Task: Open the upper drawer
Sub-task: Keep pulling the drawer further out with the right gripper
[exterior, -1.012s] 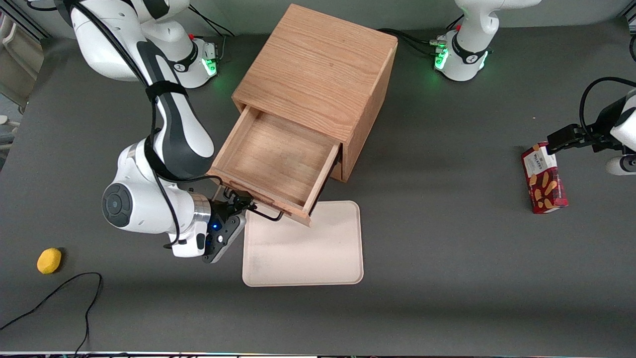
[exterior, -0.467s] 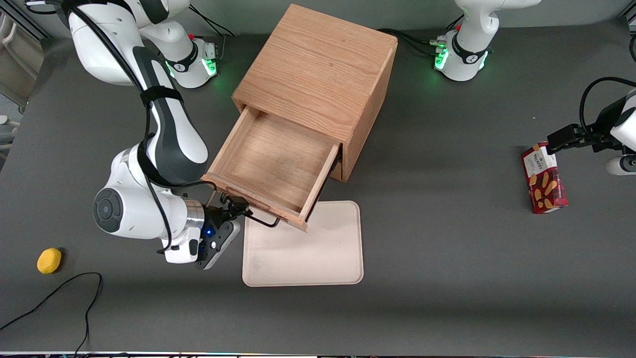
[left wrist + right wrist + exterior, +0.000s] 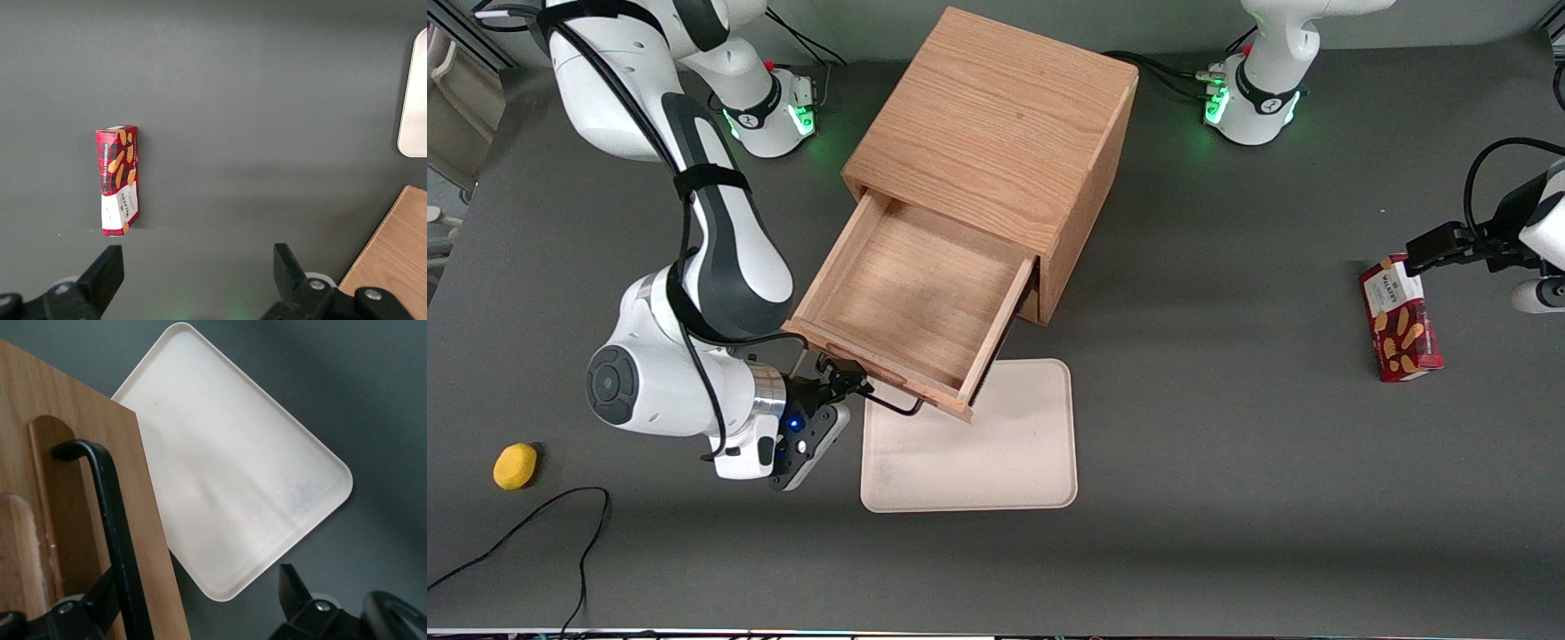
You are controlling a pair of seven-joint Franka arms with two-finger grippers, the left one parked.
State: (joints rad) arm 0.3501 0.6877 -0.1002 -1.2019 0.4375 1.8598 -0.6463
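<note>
At the upper drawer's (image 3: pixel 911 302) front, the gripper (image 3: pixel 845 380) sits around the thin black wire handle (image 3: pixel 889 402).
Drawer pulled well out of the wooden cabinet (image 3: pixel 996 151), inside bare wood, its front edge overhanging the cream tray (image 3: pixel 969 462). Wrist view: handle (image 3: pixel 110 520) runs between the fingers (image 3: pixel 293 593), which look spread, not clamped. Yellow object (image 3: pixel 515 466) toward working arm's end; red snack box (image 3: pixel 1400 318) toward parked arm's end.

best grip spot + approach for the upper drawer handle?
Take the thin black wire handle at mid-span, coming from in front of the upper drawer, one finger each side of the bar. It stands proud of the drawer front, leaving room around it. The gripper already sits at the handle's working-arm end, above the table beside the cream tray.
</note>
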